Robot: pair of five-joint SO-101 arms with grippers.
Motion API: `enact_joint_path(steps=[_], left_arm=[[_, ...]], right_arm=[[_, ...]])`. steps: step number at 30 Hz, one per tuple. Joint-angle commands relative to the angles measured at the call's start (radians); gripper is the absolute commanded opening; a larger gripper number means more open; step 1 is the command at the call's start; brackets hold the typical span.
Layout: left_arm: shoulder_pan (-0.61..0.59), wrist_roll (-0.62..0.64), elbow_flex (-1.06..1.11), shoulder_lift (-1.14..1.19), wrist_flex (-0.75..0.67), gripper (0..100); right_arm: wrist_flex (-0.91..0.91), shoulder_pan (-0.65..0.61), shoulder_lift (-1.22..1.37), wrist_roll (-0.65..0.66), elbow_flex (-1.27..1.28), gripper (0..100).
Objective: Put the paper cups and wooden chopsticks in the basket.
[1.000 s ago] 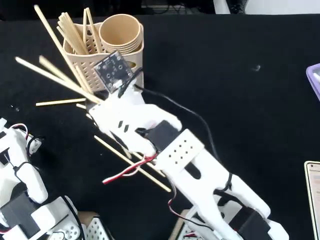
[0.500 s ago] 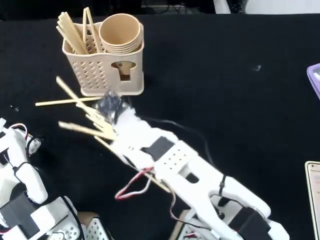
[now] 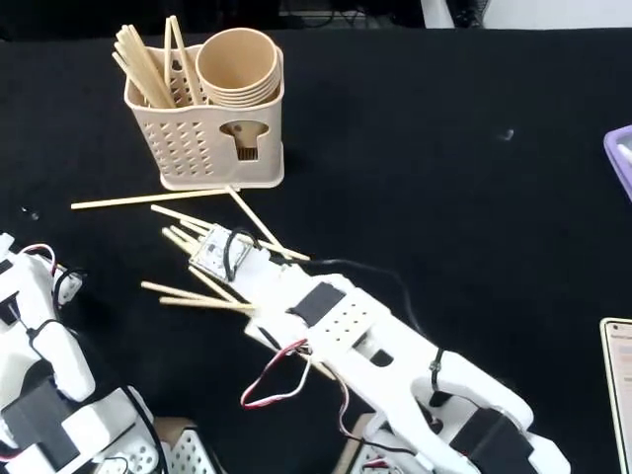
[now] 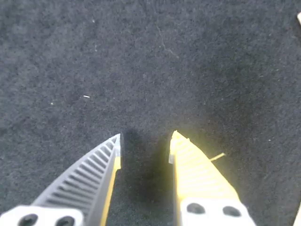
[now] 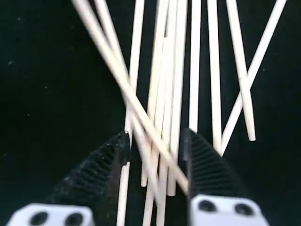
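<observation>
A beige perforated basket stands at the back left. It holds stacked paper cups and several wooden chopsticks. More loose chopsticks lie scattered on the black cloth in front of it, and one single chopstick lies near the basket's base. My right gripper is low over this pile. In the right wrist view it is open, and several chopsticks run between its fingers. My left gripper is open over bare cloth with nothing in it. The left arm sits at the front left.
A purple object shows at the right edge, with a flat pale item below it. The black cloth to the right of the basket is free. Red and white wires hang from the right arm.
The right arm pulled back from the basket toward the front. The chopstick bundle it held at the basket's front came down with it and now lies spread on the cloth.
</observation>
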Motion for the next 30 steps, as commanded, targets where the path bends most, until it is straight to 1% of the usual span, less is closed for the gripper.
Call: enact_joint_path(steps=[1, 6, 8, 10, 15, 18, 22, 23, 25, 28, 29, 30], left_arm=[[0.012, 0.005, -0.012, -0.014, -0.011, 18], [0.01, 0.005, -0.013, -0.014, -0.011, 18], [0.008, 0.005, -0.013, -0.014, -0.011, 18], [0.005, 0.005, -0.013, -0.014, -0.011, 18], [0.007, 0.003, -0.013, -0.014, -0.011, 18], [0.005, 0.003, -0.013, -0.014, -0.011, 18], [0.005, 0.003, -0.013, -0.014, -0.011, 18], [0.005, 0.003, -0.013, -0.014, -0.011, 18], [0.005, 0.003, -0.013, -0.014, -0.011, 18], [0.007, 0.003, -0.013, -0.014, -0.011, 18], [0.007, 0.003, -0.013, -0.014, -0.011, 18], [0.007, 0.003, -0.013, -0.014, -0.011, 18]], right_arm=[[0.012, -0.025, -0.002, 0.005, -0.007, 19.4], [0.012, -0.149, -0.002, 0.005, 0.002, 19.8], [0.009, -0.178, -0.001, 0.005, -0.005, 19.9], [0.009, -0.178, 0.021, 0.005, -0.01, 21.7], [0.009, -0.14, 0.176, 0.014, -0.082, 32.1], [0.009, -0.109, 0.277, 0.014, -0.168, 31.6], [0.011, -0.11, 0.36, 0.014, -0.228, 31.4], [0.011, -0.11, 0.371, 0.014, -0.229, 30.4], [0.011, -0.109, 0.38, 0.014, -0.231, 22.9], [0.011, -0.107, 0.367, 0.014, -0.228, 3.1], [0.015, -0.107, 0.358, 0.014, -0.228, 0.5], [0.02, -0.106, 0.344, 0.014, -0.225, 3.4]])
